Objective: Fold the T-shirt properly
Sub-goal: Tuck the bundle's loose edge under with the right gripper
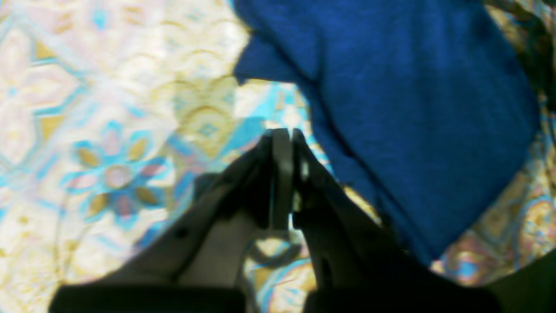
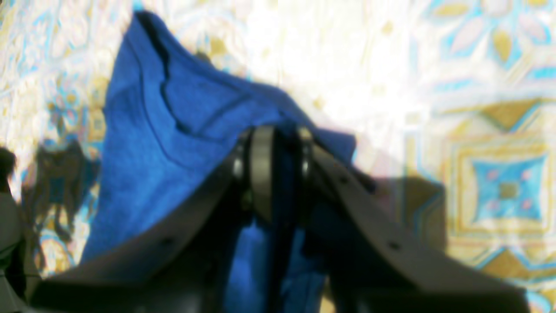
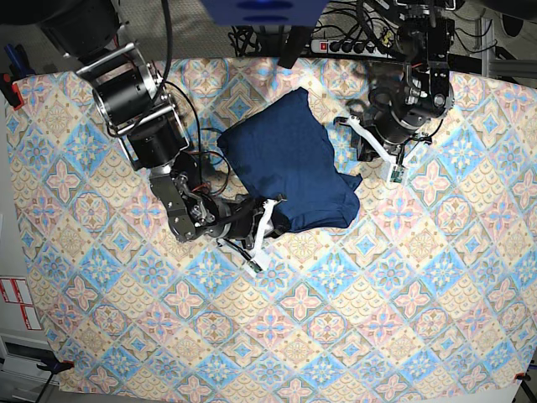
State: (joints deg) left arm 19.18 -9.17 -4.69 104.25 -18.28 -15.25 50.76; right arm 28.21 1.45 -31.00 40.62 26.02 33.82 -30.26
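The T-shirt [image 3: 289, 164] lies as a folded dark navy bundle on the patterned tablecloth [image 3: 336, 294], at the table's upper middle. My right gripper [image 3: 270, 211] is at its near-left corner, shut on a fold of the fabric. In the right wrist view the blue cloth [image 2: 173, 143] runs between the right gripper's [image 2: 282, 150] two fingers. My left gripper [image 3: 351, 126] sits just off the shirt's far-right edge. In the left wrist view the left gripper [image 1: 284, 134] is shut with nothing in it, over bare tablecloth, and the T-shirt [image 1: 412, 108] is to its right.
A power strip [image 3: 352, 44] and cables lie beyond the table's back edge. A red clamp [image 3: 8, 86] holds the cloth at the left edge. Patterned tablecloth spreads across the near half of the table.
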